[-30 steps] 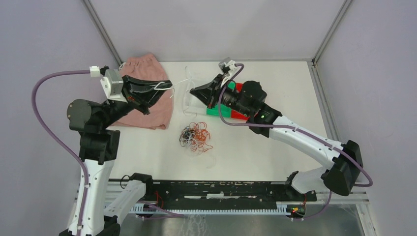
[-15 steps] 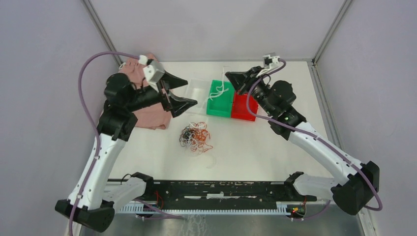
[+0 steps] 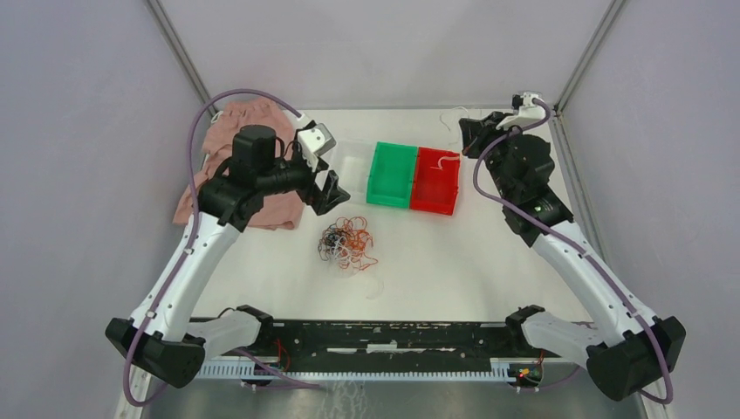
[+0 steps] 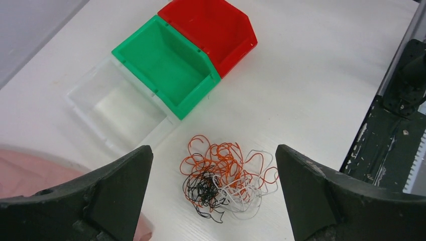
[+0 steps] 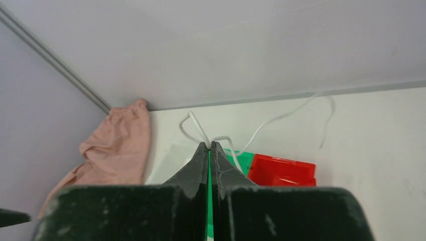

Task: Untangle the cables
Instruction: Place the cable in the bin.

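Note:
A clump of orange-red, black and white cables (image 3: 347,243) lies on the white table in front of the bins. In the left wrist view the clump (image 4: 226,178) sits below and between the wide-apart jaws of my open left gripper (image 4: 213,150), which holds nothing. Seen from the top, this left gripper (image 3: 325,175) hovers by the clear bin, just behind the clump. My right gripper (image 3: 464,133) is raised at the back right, shut on one white cable (image 3: 448,160) that dangles over the red bin. In the right wrist view its tips (image 5: 209,144) pinch the looping white cable (image 5: 274,120).
A clear bin (image 3: 352,166), a green bin (image 3: 390,199) and a red bin (image 3: 436,208) stand in a row at the back centre. A pink cloth (image 3: 266,209) lies at the back left under the left arm. Frame posts rise at both back corners.
My left gripper opened, letting go of the white cable, and came lower, to hover by the clear bin. The right arm carried the white cable rightward, from over the clear bin to over the red bin.

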Tool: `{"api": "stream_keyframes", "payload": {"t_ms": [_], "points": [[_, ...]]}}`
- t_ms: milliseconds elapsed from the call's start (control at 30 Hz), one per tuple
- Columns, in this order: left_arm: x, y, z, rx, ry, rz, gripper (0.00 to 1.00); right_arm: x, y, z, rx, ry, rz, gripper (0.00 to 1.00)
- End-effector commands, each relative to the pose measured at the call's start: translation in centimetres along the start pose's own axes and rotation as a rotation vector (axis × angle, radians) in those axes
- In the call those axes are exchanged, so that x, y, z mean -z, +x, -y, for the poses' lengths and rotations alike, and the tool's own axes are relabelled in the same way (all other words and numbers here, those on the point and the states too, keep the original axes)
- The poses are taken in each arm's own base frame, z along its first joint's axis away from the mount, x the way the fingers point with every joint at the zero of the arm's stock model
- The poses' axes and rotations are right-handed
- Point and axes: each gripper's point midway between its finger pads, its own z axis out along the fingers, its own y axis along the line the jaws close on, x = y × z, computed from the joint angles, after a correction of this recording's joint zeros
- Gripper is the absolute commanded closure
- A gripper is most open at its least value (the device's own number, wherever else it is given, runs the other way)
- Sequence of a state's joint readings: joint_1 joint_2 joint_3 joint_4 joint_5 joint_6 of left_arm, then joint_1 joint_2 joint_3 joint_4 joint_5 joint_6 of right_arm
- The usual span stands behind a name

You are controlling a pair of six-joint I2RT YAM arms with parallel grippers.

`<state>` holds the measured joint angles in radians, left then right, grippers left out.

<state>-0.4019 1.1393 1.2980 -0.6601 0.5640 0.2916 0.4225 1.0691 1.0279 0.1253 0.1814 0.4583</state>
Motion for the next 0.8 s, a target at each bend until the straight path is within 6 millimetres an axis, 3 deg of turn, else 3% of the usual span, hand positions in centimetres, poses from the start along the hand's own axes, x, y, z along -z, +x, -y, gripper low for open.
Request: {"api": "stream_keyframes", "payload": {"t_ms": [0,133,300,467,767], "points": [[1.5,-0.8,-0.9,-0.069,-0.088,0.005,0.01,-1.1,-1.1,2.6,0.125,0.124,-0.005,0.99],[2.1,-0.2,-1.7,-0.018,-0.152,-0.032,0.01,-2.1,-0.5,4.1,0.174,0.175,-0.024,0.99],[2.6,0.1,-2.6,0.014,-0.215,-0.059,0.01,-3.4,0.4,4.5,0.203,0.184,-0.048,0.99],[3.2,-0.4,-2.1,0.02,-0.215,-0.036,0.01,-4.4,1.4,4.9,0.227,0.189,-0.073,0.99],[3.9,-0.2,-1.5,0.019,-0.21,-0.025,0.01,-6.0,5.4,6.5,0.244,0.219,-0.154,1.0]]}}
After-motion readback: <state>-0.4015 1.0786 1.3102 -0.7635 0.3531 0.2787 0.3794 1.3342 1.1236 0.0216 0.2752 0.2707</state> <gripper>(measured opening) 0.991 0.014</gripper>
